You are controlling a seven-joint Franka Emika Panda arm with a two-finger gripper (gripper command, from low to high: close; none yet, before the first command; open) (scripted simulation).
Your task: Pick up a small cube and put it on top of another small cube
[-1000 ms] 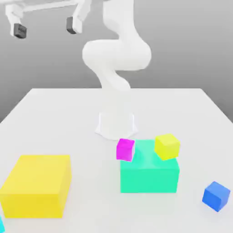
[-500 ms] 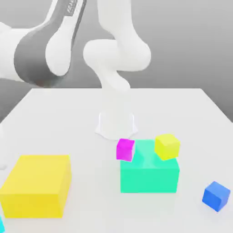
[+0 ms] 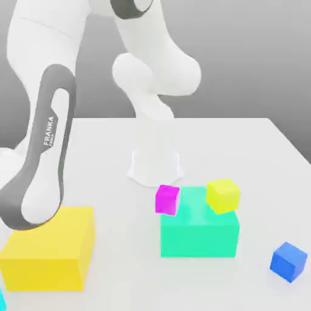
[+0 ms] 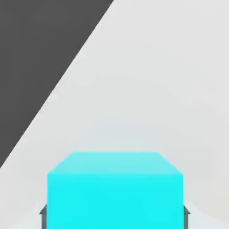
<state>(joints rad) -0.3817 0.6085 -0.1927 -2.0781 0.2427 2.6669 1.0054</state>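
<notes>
My gripper was closed narrow on the small cyan cube, a dark fingertip pressed against each of its side faces, with white table beyond it. Whether the cube had left the table I could not tell.

Reading the exterior view as a clock face, my arm reached down toward eight o'clock, and a sliver of the cyan cube showed at the frame's edge near seven. The large yellow block stood just beside it, between it and the magenta cube. That cube sat at ten o'clock of the turquoise block, by its top corner; whether they touched I could not tell. A small yellow cube lay tilted on the turquoise block's top toward two o'clock. A darker blue cube sat apart at the block's four o'clock.
</notes>
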